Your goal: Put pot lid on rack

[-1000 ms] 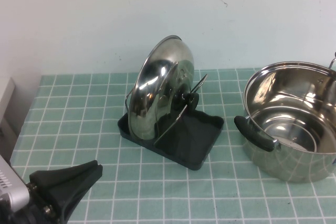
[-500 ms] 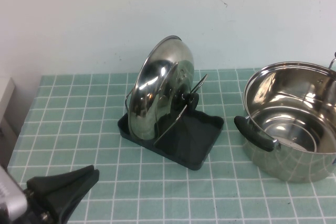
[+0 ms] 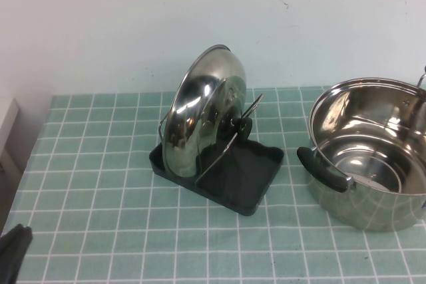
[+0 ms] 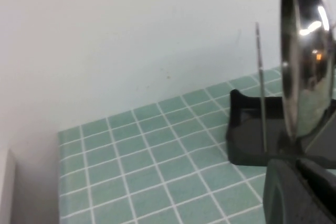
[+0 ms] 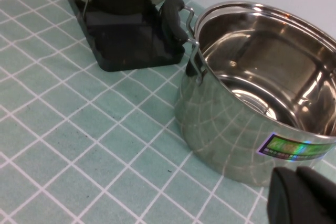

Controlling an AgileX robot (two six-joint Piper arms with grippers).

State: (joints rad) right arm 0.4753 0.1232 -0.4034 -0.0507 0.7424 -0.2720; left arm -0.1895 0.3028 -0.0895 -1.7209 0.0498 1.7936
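Observation:
The shiny steel pot lid (image 3: 203, 114) with its black knob (image 3: 237, 124) stands on edge in the rack (image 3: 249, 177), a dark tray with wire loops, at the table's centre. It leans against the wires and nothing holds it. The lid (image 4: 304, 61) and rack (image 4: 252, 129) also show in the left wrist view. My left gripper (image 4: 299, 192) is shut and empty, drawn back from the rack; only its tip (image 3: 14, 247) shows at the high view's near-left corner. My right gripper (image 5: 304, 195) is shut and empty, near the pot's front side, out of the high view.
A deep steel pot (image 3: 369, 151) with black handles stands right of the rack, close to it; it also shows in the right wrist view (image 5: 262, 87). The green tiled cloth (image 3: 100, 164) ends at the white back wall. A pale box edge (image 3: 6, 124) lies at far left.
My left gripper has pulled back toward the near-left corner and has nearly left the high view. The lid, rack and pot have not moved.

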